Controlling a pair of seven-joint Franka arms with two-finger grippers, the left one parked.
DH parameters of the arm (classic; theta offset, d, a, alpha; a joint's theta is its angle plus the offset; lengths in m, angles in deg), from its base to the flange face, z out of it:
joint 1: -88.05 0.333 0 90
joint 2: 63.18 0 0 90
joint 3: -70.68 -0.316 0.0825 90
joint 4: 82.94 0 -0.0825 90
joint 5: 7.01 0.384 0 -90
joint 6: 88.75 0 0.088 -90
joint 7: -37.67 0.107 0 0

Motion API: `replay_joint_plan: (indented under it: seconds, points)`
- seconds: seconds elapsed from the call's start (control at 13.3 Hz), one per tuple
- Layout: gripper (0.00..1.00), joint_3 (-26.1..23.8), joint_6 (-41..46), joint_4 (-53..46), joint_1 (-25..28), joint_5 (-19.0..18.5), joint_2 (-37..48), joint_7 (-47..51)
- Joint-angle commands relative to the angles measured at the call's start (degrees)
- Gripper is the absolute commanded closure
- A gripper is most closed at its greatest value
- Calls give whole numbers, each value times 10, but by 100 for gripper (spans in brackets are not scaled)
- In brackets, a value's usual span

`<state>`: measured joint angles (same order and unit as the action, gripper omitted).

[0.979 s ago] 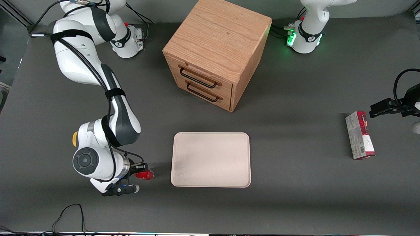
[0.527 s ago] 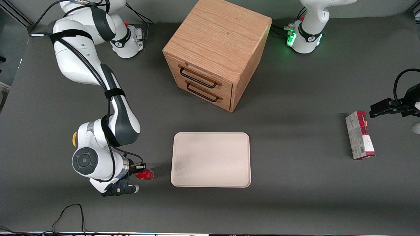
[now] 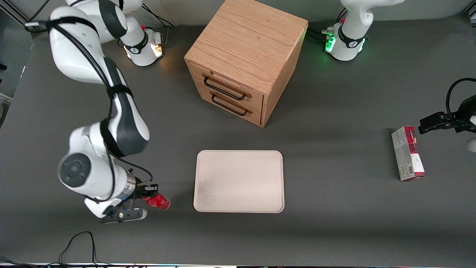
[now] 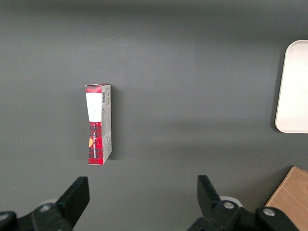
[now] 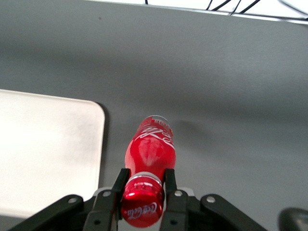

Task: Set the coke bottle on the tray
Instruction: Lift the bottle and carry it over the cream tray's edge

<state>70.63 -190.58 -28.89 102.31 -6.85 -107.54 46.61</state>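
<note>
We see the gripper (image 3: 148,192) clamped on the bottle (image 3: 157,202) just under its cap (image 5: 142,208), one finger (image 5: 119,185) on each side of the neck (the body hangs free above the table (image 3: 334,223)). The bottle sits off the tray (image 3: 238,181), near its edge toward the working arm's end. A carton (image 3: 408,153) lies toward the parked arm's end.
</note>
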Motion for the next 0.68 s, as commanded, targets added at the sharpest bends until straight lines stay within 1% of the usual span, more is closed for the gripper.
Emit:
replay_joint_plan:
  seconds: [0.0, 0.15, 0.23, 0.38, 0.45, 0.6]
  points:
    - [90, -2, 73, 15, 0, 6, 85, -9]
    - [90, -4, 129, 7, 1, 7, 116, -9]
    - [90, -5, 145, -3, 2, 8, 125, -9]
    - [90, -7, 147, -11, 5, 10, 126, -9]
    - [91, -19, 146, -18, 8, 8, 125, -4]
    - [92, -28, 144, -32, 41, 4, 123, 0]
